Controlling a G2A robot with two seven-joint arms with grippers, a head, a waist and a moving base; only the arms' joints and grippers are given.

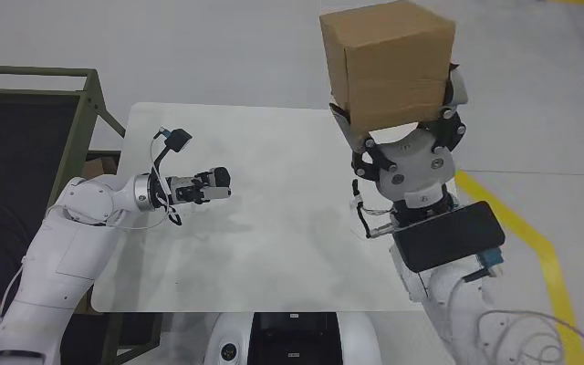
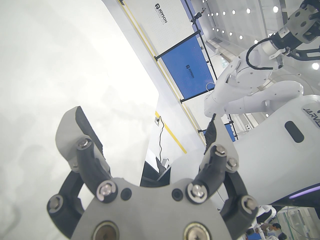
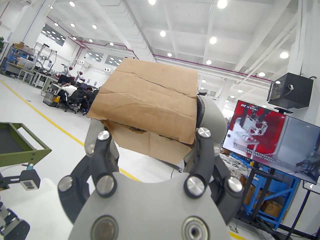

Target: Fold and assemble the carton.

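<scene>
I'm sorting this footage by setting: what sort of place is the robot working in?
Likely a factory hall or robotics lab: a high ceiling with rows of round lamps, a yellow line painted on the pale floor, and benches with other robot arms.

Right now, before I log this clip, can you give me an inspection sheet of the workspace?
Surface: white table, rounded corners.
Job's things: carton, brown, folded into a box shape, held up off the table.
Clutter: nothing seen.
Grippers: right pincer shut on the carton's lower part; left pincer open, holding nothing, over the table's left side.
Cables: black cable looped at the right wrist.
Surroundings: green-framed cart beside the table's left edge; yellow floor line to the right.
</scene>
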